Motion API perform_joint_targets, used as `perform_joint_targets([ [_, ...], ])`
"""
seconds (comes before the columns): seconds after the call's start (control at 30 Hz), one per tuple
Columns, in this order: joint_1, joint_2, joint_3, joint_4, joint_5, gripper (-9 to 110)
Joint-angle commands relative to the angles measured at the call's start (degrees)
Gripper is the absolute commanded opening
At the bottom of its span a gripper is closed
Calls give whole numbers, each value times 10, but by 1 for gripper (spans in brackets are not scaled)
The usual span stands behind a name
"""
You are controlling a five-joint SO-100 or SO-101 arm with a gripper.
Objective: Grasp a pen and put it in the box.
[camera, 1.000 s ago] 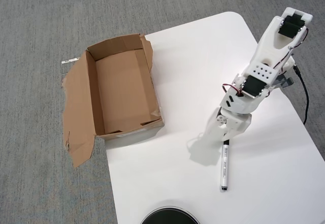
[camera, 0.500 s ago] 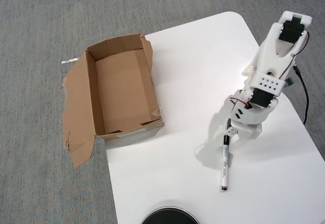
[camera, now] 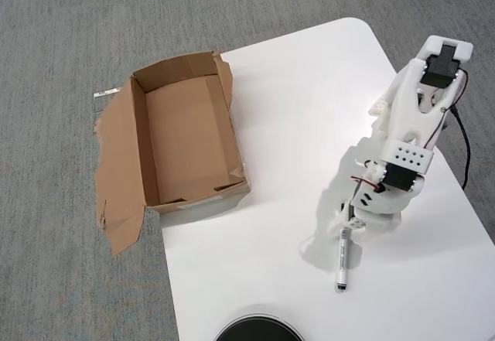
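White table [camera: 271, 86] over grey carpet, gripper [camera: 346, 229] is right on the pen's [camera: 341, 262] top end, can't tell if it's open or shut tbh, pen runs lengthwise toward the view's bottom, box [camera: 139, 136] well off left.

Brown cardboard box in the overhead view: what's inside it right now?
Nothing visible: the brown cardboard box shows only bare cardboard. The near corner is torn and shadowed. The white marker pen lies on the white table, its upper end hidden under the gripper.
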Motion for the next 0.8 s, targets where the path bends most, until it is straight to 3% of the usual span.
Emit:
perform_joint_targets([
  [0.0, 0, -3, -22, -5, 0, 25],
  [0.77, 9, -60, -12, 4, 0, 25],
])
